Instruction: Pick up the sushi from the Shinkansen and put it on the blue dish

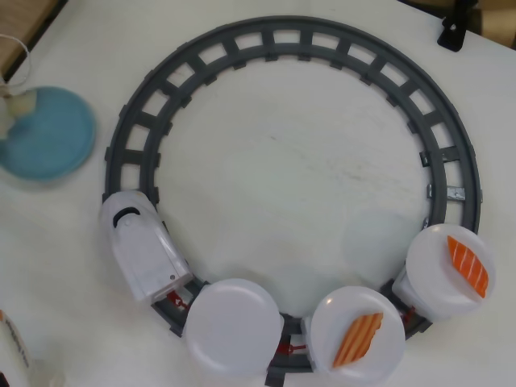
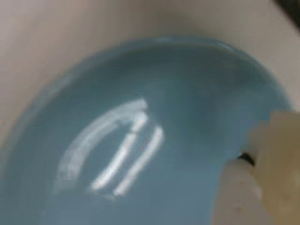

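The blue dish (image 1: 50,139) lies at the left edge of the overhead view and fills the wrist view (image 2: 140,131). My gripper (image 1: 11,113) hangs over the dish's upper left rim, its pale cream fingertip in view. In the wrist view the fingertip (image 2: 281,145) shows at the right edge against a white finger (image 2: 236,192), just above the dish. The white Shinkansen (image 1: 141,251) stands on the track at the lower left. Its first plate (image 1: 234,326) is bare.
The grey circular track (image 1: 322,47) takes up most of the table. Two rear plates each carry an orange-and-white striped piece (image 1: 357,339) (image 1: 469,264). A black object (image 1: 451,32) sits at the top right, and a white object (image 1: 16,355) at the bottom left.
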Controlling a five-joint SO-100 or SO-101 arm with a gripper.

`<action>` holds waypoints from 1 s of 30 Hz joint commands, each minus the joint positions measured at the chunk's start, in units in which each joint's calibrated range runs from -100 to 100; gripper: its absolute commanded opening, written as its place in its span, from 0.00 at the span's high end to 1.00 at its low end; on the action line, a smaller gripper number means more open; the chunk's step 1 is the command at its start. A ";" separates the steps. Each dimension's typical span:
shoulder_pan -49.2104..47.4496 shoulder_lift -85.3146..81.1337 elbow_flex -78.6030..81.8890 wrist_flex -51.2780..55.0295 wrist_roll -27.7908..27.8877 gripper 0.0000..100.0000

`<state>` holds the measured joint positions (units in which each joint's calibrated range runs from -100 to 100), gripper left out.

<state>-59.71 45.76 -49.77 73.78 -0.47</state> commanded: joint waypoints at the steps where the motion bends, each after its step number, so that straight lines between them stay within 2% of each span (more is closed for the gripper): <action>1: -0.07 1.15 -3.61 -0.70 0.20 0.90; 13: 0.11 4.63 -7.49 -0.11 0.20 0.89; 18: 0.20 4.14 -7.04 0.06 0.20 0.85; 30: 0.55 4.05 -13.44 7.03 0.26 0.85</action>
<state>-59.95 51.33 -58.65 79.66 -0.47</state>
